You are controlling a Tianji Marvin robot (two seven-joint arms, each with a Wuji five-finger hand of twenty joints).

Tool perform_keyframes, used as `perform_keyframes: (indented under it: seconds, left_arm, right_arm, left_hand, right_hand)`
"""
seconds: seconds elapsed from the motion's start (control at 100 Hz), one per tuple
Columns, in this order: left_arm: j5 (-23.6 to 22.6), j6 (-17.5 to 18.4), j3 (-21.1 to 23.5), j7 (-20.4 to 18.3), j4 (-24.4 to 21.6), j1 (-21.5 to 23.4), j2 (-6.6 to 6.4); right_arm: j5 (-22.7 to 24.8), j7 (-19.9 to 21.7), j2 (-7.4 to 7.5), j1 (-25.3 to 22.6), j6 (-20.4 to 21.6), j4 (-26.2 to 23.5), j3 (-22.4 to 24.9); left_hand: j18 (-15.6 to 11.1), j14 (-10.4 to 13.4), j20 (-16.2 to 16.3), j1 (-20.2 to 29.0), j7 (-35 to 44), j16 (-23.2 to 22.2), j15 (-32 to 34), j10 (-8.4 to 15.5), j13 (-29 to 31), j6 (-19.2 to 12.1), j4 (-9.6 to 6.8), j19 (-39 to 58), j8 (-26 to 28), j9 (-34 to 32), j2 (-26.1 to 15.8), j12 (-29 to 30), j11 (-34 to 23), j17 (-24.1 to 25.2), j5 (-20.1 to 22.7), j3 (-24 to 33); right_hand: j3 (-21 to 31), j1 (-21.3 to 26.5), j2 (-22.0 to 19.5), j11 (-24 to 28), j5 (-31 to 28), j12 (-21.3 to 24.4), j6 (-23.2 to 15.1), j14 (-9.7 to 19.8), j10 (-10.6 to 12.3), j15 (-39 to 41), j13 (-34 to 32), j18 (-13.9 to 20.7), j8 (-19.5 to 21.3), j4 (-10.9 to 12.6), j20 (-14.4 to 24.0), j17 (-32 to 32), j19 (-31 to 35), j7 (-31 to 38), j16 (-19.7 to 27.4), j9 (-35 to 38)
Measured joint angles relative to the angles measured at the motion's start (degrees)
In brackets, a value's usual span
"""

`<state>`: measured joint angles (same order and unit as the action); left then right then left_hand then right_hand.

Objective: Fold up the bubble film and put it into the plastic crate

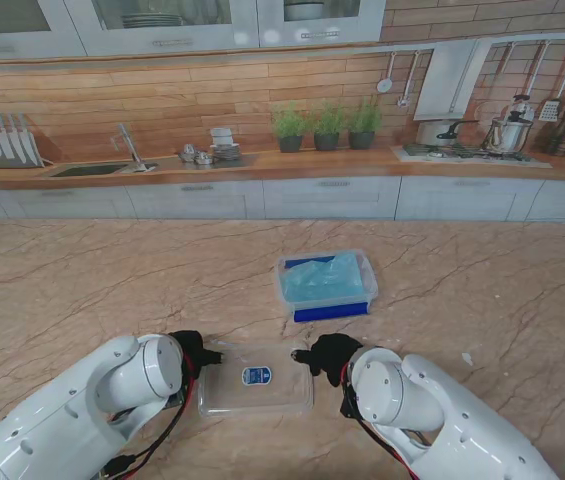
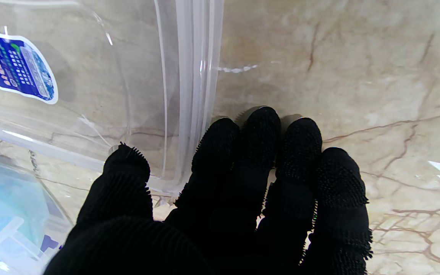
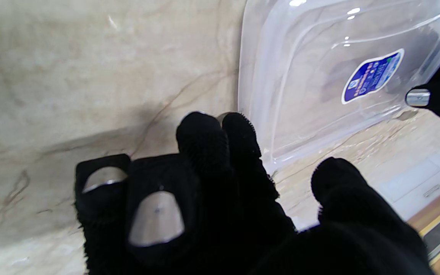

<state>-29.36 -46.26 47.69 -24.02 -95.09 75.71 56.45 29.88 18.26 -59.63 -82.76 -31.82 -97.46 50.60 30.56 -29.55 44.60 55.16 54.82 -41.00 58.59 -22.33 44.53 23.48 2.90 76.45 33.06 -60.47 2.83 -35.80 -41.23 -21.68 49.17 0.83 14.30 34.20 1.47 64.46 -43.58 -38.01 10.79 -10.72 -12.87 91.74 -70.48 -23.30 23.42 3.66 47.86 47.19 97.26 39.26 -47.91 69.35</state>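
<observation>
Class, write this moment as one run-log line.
bubble film: blue, inside plastic crate | clear lid: flat on table, nearer me | left hand: at lid's left edge | right hand: at lid's right edge | lid not gripped

A blue shield-shaped sticker with a white border (image 1: pixel 256 376) sits on the clear flat plastic lid (image 1: pixel 224 398), low in the middle of the stand view. It also appears at the upper left of the left wrist view and the upper right of the right wrist view. Its print is too small and blurred to read.
</observation>
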Motion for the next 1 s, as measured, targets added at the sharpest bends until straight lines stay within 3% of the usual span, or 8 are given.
perform_keyframes:
  seconds: [0.16, 0.34, 0.62, 0.74, 1.0]
  left_arm:
    - [0.63, -0.50, -0.33, -0.60, 0.06, -0.50, 0.22]
    - [-0.25, -0.76, 1.00, -0.66, -0.75, 0.81, 0.54]
    - [-2.84, -0.82, 3.35, 0.73, -2.05, 3.59, 1.20]
    - [-4.00, -0.61, 4.43, 1.31, -2.32, 4.53, 1.49]
    - [-6.13, 0.46, 6.85, 2.10, -3.05, 6.61, 1.79]
  right_arm:
    - [1.13, -0.42, -0.27, -0.41, -1.52, -0.37, 0.48]
    - [1.01, -0.38, -0.28, -0.28, -2.43, -0.42, 0.52]
    - [1.85, -0.35, -0.42, -0.27, -2.93, -0.33, 0.91]
    - [1.98, -0.26, -0.42, -0.28, -3.25, -0.33, 1.06]
    - [4.15, -0.92, -0.65, -1.10, -3.24, -0.38, 2.34]
  left_hand:
    - [0.04, -0.18, 0.00, -0.05, -0.08, 0.04, 0.07, 0.00, -0.62, -0.24, -0.01, 0.00, -0.15, 0.09, 0.00, 0.40, 0.56, 0.59, -0.04, -0.67]
    - [0.06, -0.19, -0.54, -1.80, -1.15, 0.05, -1.15, 0.07, -1.42, -0.62, -0.01, -0.10, -1.31, 0.85, 0.00, 0.53, 1.43, 1.10, -0.92, -1.28]
    - [0.10, -0.19, -0.59, -4.13, -2.24, 0.05, -2.64, 0.90, -2.16, -4.57, -0.01, -0.41, -1.43, 2.32, 0.00, 0.35, 1.42, 1.89, -1.77, -1.40]
    - [0.10, -0.19, -0.59, -5.18, -2.38, 0.06, -3.19, 0.90, -2.29, -4.90, -0.01, -0.65, -1.43, 3.05, 0.00, 0.95, 2.06, 2.22, -2.46, -1.40]
    - [-0.71, -0.19, -0.76, -5.90, -2.48, 0.74, -5.27, 0.90, -5.98, -6.12, -0.01, -2.52, 0.53, 5.75, -1.82, 1.03, 2.75, 5.50, -5.34, -1.39]
  right_hand:
    - [2.35, -2.23, 2.45, 0.01, 1.05, 0.00, -0.51, 0.00, 0.00, 0.01, 0.00, 0.00, -0.54, 0.22, 0.00, 0.00, 0.00, -1.29, 0.14, 0.00]
    - [2.64, -3.47, 2.48, 0.01, 1.09, 0.00, -2.47, 0.01, 0.00, 0.01, 0.00, 0.00, -0.59, 0.02, 0.00, 0.00, 0.01, -2.46, 0.71, 0.00]
    - [2.65, -3.56, 2.48, 0.26, 1.08, 0.00, -6.85, 0.12, 0.00, 0.01, 0.12, 0.09, -1.52, 0.02, -0.07, -0.63, 0.01, -7.58, 1.62, -0.60]
    - [2.66, -3.58, 2.48, 0.86, 0.90, 0.00, -7.58, 0.27, -0.09, 0.01, 0.72, 0.59, -1.39, 0.02, -0.35, -1.35, 0.02, -8.38, 1.66, -1.90]
    - [3.25, -4.20, 2.48, 0.99, -2.75, 0.00, -5.00, 0.30, -0.65, -0.54, 2.37, 0.89, 10.56, -0.01, -0.65, -3.49, 0.03, -5.02, 1.71, -3.88]
